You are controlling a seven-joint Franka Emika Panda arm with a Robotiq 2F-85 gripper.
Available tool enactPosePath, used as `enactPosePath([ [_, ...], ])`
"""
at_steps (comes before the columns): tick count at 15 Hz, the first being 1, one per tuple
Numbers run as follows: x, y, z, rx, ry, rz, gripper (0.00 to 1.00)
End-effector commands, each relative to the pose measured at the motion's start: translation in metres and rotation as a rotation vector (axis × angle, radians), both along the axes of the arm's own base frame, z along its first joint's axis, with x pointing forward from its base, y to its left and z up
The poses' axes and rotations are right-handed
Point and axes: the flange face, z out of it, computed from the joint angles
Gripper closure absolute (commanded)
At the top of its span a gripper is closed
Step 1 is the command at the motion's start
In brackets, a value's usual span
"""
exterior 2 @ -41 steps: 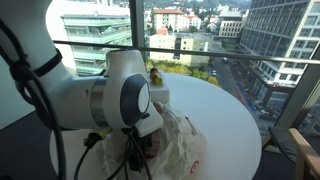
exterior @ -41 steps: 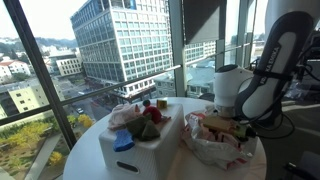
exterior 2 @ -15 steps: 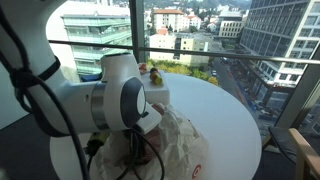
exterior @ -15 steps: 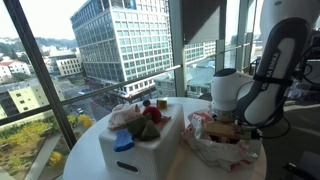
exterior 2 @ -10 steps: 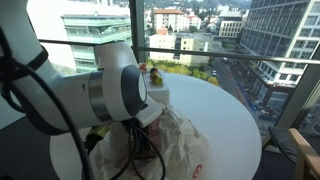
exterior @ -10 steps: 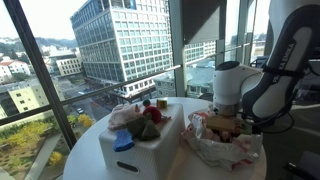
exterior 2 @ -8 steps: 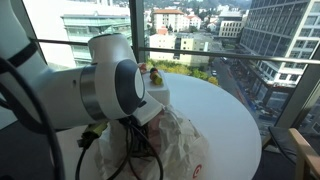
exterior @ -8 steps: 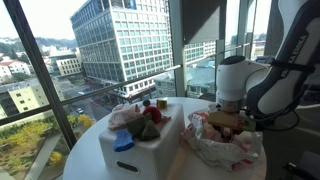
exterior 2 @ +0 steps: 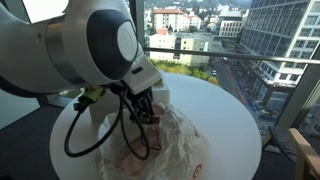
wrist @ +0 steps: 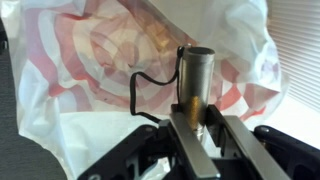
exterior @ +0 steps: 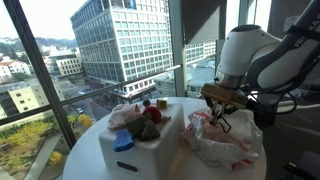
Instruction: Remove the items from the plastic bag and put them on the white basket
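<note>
My gripper is shut on a small metallic cylinder with a thin black cord trailing from it. It hangs above the open plastic bag, a crinkled white film with red print. In both exterior views the gripper is raised over the bag, and the cord dangles toward it. The white basket stands beside the bag, away from the gripper. It holds red items and a blue one.
Bag and basket sit on a round white table right against tall glass windows. The arm's bulky body fills the side of the table by the bag.
The gripper has lifted up out of the bag with the corded cylinder in its grip. The arm has swung higher. Basket and bag have not moved.
</note>
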Motion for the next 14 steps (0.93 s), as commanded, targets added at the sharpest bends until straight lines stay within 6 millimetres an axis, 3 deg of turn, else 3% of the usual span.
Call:
enactPosePath([
  [1, -0.006, 0.019, 0.062, 0.019, -0.115, -0.095, 0.87],
  [3, -0.011, 0.035, 0.092, 0.018, -0.181, -0.076, 0.87],
  [5, -0.025, 0.054, 0.101, -0.003, -0.258, -0.025, 0.87],
  [6, -0.016, 0.070, 0.105, -0.013, -0.278, 0.001, 0.87],
  [7, -0.019, 0.084, 0.101, -0.013, -0.284, 0.018, 0.87],
  [12, 0.033, 0.169, 0.084, -0.030, -0.284, 0.095, 0.87],
  [14, 0.061, 0.187, 0.082, -0.053, -0.294, 0.086, 0.87],
])
